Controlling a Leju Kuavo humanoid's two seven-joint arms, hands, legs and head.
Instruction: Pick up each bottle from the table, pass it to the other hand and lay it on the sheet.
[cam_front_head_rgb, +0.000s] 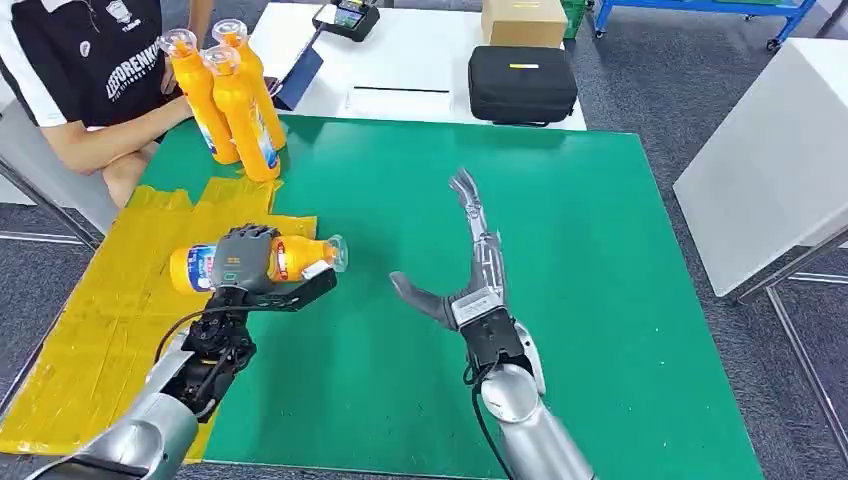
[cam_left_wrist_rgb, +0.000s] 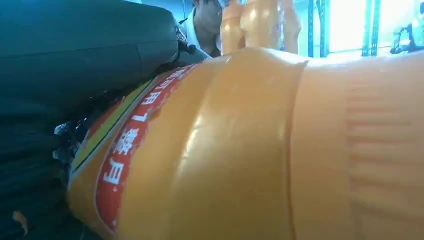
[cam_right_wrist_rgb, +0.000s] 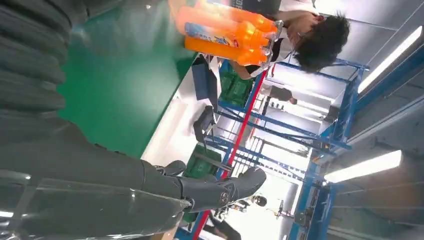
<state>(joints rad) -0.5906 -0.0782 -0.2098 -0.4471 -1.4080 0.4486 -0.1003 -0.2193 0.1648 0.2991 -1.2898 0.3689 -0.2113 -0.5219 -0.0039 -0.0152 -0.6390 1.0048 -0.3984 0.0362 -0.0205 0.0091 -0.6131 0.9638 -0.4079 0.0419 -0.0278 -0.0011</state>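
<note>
My left hand (cam_front_head_rgb: 252, 270) grips an orange bottle (cam_front_head_rgb: 300, 256) on its side, its cap pointing right, over the edge where the yellow sheet (cam_front_head_rgb: 90, 330) meets the green mat (cam_front_head_rgb: 600, 300). Up close in the left wrist view, the same bottle (cam_left_wrist_rgb: 240, 150) shows its red label beside my dark fingers (cam_left_wrist_rgb: 75, 55). My right hand (cam_front_head_rgb: 470, 270) is open and holds nothing, fingers stretched away from me over the mat, a short way right of the bottle. Three more orange bottles (cam_front_head_rgb: 232, 95) stand upright at the mat's far left corner; the right wrist view shows those bottles (cam_right_wrist_rgb: 225, 32) too.
A person in a dark shirt (cam_front_head_rgb: 90, 60) leans in at the far left, next to the standing bottles. Behind the mat a white table (cam_front_head_rgb: 420, 60) carries a black case (cam_front_head_rgb: 522, 84), a cardboard box (cam_front_head_rgb: 523, 20) and a small device. Another white table (cam_front_head_rgb: 770, 160) stands to the right.
</note>
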